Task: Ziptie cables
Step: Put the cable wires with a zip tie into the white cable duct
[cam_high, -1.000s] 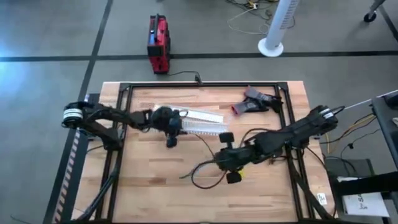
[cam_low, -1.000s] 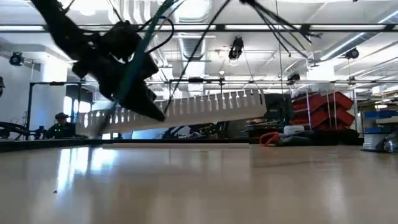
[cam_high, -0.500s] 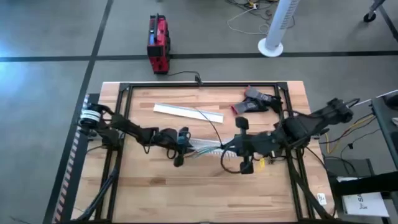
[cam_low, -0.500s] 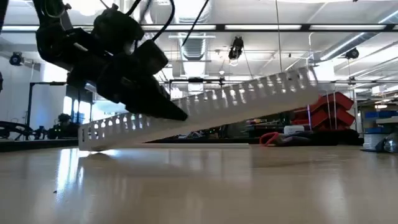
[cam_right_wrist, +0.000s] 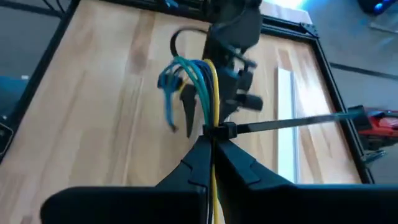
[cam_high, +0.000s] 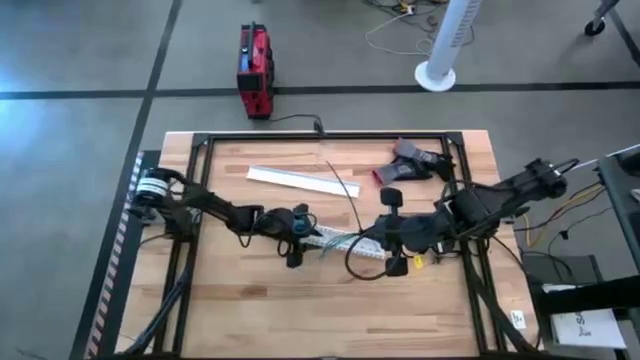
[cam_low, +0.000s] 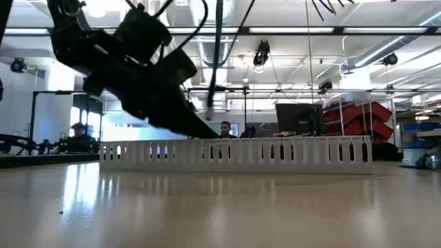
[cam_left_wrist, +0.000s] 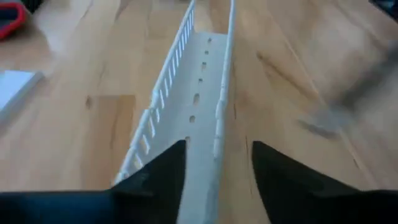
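Your right gripper [cam_right_wrist: 210,149] has its fingers pressed together on the cables [cam_right_wrist: 202,87], a bundle of yellow, green and blue wires rising just past the fingertips. The ziptie [cam_right_wrist: 292,122] is wrapped around that bundle right at the tips, its black tail sticking out sideways. Beyond it you see the left arm, blurred, so little detail can be made out. In the high view the bundle is hard to pick out.

Your left gripper [cam_left_wrist: 214,158] straddles one wall of the white slotted channel [cam_left_wrist: 196,106], fingers spread to either side; whether they touch the wall is hidden. The channel lies on the wooden table [cam_high: 230,300] and runs away from the gripper.
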Robot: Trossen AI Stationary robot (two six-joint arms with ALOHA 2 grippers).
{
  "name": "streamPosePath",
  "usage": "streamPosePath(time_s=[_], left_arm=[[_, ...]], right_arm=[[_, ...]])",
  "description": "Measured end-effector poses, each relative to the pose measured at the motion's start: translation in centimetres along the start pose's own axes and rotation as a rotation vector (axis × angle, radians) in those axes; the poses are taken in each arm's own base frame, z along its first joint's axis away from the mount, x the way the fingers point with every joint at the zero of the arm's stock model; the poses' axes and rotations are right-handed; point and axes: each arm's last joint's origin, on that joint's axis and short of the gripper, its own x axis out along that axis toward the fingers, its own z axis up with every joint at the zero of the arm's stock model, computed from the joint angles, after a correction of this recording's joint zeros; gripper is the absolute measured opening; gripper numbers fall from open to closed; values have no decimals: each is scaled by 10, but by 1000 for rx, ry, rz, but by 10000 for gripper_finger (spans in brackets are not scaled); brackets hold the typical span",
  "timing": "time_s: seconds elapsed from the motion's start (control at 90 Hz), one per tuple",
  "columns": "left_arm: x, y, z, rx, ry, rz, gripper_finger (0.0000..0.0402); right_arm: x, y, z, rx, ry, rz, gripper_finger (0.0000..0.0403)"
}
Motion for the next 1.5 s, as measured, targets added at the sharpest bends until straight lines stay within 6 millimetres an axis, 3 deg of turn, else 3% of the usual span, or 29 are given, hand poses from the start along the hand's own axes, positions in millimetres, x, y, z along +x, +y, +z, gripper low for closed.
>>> streamPosePath(time_s=[0.1,0.233,0.433,0.578,0.822,0.978,1.178,1.311,1.5], left_arm=[[-26,-1,6,12,71,-7,221],[-67,-5,-2,-12,181,-33,245],[-124,-5,-27,-203,237,-1,245],[-146,-5,-50,-335,238,15,231],[-152,-5,-84,-419,231,23,207],[-149,-4,-99,-434,225,23,195],[-145,-3,-110,-421,212,43,181],[-143,-1,-105,-390,147,106,171],[-141,0,-101,-346,109,117,158]], right_arm=[[5,-1,-4,28,7,-102,0],[19,-5,-4,85,9,-243,0],[62,-17,11,105,-70,-283,0],[96,-32,23,80,-148,-270,0],[141,-64,26,81,-197,-201,0],[161,-62,13,129,-91,-117,0],[167,-53,1,181,18,-87,0],[164,-56,12,187,-85,-104,0],[168,-77,27,156,-218,-298,0]])
